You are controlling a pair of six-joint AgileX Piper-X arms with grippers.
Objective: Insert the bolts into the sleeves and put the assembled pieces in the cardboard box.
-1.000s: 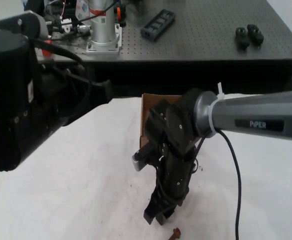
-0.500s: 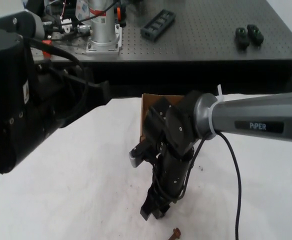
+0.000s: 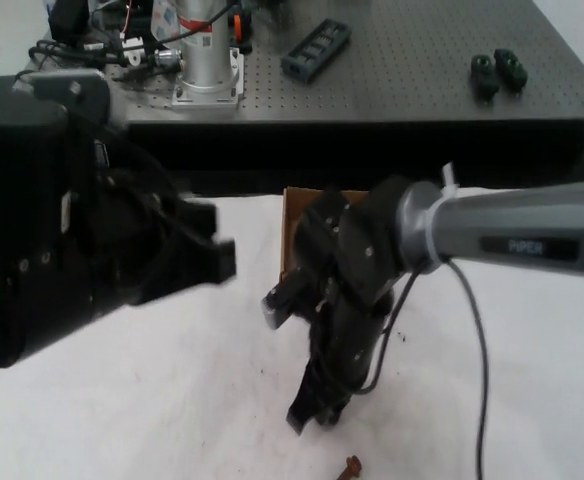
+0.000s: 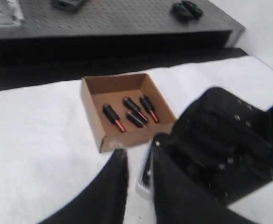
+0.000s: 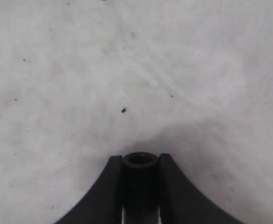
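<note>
R gripper (image 5: 140, 162) is clenched on a black sleeve (image 5: 139, 186), bore end facing out, just above the white cloth (image 5: 80, 70). Over the last sec it's eased a bit away from the loose bolt (image 3: 350, 465) on the cloth, while the L arm swung in toward centre. L gripper (image 4: 138, 150) is parted and empty. The cardboard box (image 4: 92, 100), w/ four assembled pieces (image 4: 129, 114) inside, sits just beyond. Prob. the L arm fetches that bolt next.

Cardboard box (image 3: 294, 215) mostly behind right arm (image 3: 512, 235); bolt (image 3: 350, 466) cut by edge.
</note>
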